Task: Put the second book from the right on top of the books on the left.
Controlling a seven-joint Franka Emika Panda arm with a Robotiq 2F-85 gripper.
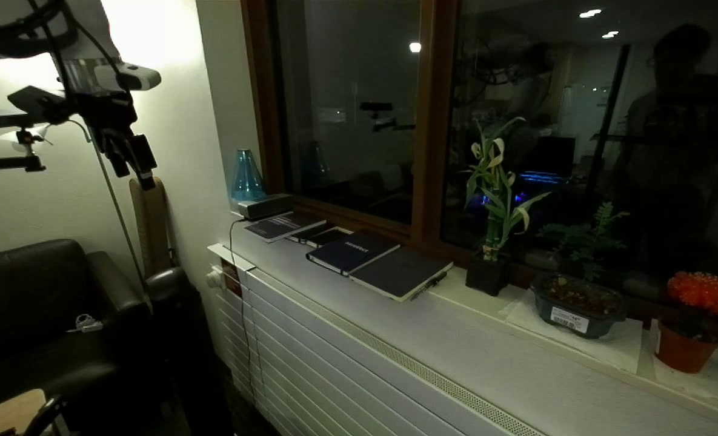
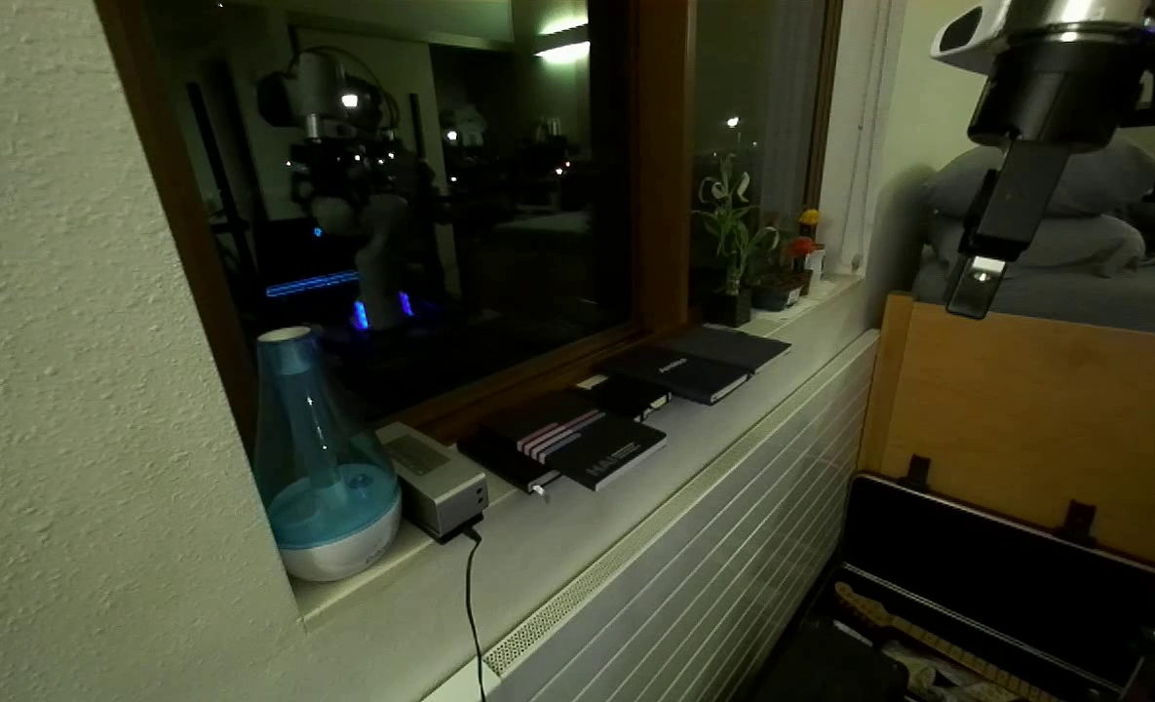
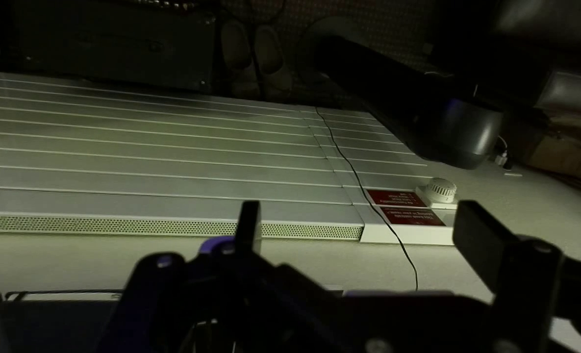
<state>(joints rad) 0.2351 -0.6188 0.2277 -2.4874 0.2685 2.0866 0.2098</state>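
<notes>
In an exterior view, the second book from the right, a navy-black hardcover notebook [image 1: 352, 252], lies flat on the windowsill [image 1: 454, 286], just beside the dark grey notebook [image 1: 402, 271] that ends the row; whether the two overlap I cannot tell. I expect it to be fairly light, stiff and hard to harm, though a smooth cover may slip, and the pages could fan open if only one board is caught. Its room-side edge seems to jut past the sill's lip, so I would pinch there, mid-edge, one finger under and one over, taking both boards together. In an exterior view, pale lettering shows on its plain dark cover, with a light page block along the edge; to its left come a small black notebook [image 2: 626, 395] and a striped softcover [image 2: 577, 444] lying over a black book [image 2: 507, 465], which I take for the destination. In the wrist view, the gripper [image 3: 361, 220] is released, fingers spread wide around nothing, the radiator [image 3: 148, 171] showing beyond; a dark cover [image 3: 57, 323] low on the left is probably the same notebook, cut off by the frame.
</notes>
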